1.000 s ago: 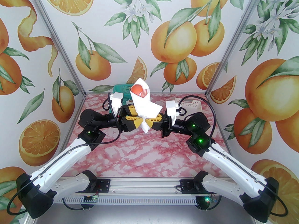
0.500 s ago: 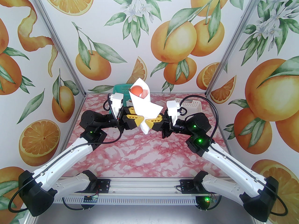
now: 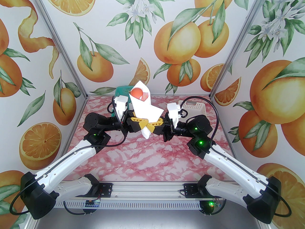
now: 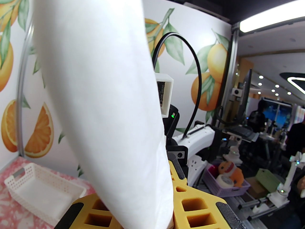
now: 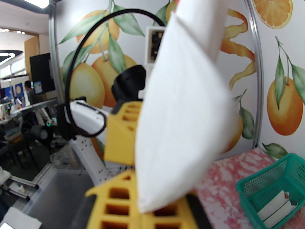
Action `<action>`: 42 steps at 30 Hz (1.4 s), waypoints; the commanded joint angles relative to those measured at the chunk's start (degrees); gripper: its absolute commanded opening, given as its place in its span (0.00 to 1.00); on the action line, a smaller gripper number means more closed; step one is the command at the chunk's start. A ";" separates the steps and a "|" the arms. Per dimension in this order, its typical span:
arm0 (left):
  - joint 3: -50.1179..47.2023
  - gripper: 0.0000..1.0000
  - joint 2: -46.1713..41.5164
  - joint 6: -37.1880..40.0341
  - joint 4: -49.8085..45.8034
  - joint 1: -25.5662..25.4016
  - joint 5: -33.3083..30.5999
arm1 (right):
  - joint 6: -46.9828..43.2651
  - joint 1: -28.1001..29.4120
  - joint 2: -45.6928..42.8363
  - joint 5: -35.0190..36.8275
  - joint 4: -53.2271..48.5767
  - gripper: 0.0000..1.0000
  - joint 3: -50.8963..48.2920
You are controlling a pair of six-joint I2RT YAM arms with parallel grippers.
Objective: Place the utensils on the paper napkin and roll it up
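Rolled paper napkin [image 3: 146,110] held above the pink-marbled bench [image 3: 152,156], orange spoon [image 3: 136,93] and fork [image 3: 145,95] at its top, right hand [image 3: 151,124] pinching its lower end, left hand [image 3: 141,118] flanking it, grip unclear, green basket [image 3: 122,89] far behind, white basket [image 3: 197,106] far right, orange-print walls [image 3: 166,32].

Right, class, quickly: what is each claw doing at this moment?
Left claw: around the napkin; whether it grips cannot be told.
Right claw: closed, holding the napkin.
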 commanded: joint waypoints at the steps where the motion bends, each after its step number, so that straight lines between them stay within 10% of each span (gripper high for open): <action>1: 1.58 0.24 0.47 0.32 1.87 -0.36 0.55 | 0.76 0.88 0.84 -2.56 2.35 0.00 0.62; 18: 2.04 0.13 0.47 0.06 1.97 -0.36 0.64 | 1.44 0.87 0.10 -3.30 -1.29 0.00 -1.22; 32: 1.75 0.00 -1.17 4.68 -4.90 -0.34 -3.27 | 1.24 -2.77 -7.24 1.46 -13.97 0.73 -3.01; 42: 1.51 0.00 -1.54 6.74 -9.18 -0.45 -6.92 | -0.61 -0.02 -3.53 6.38 -16.58 0.79 0.54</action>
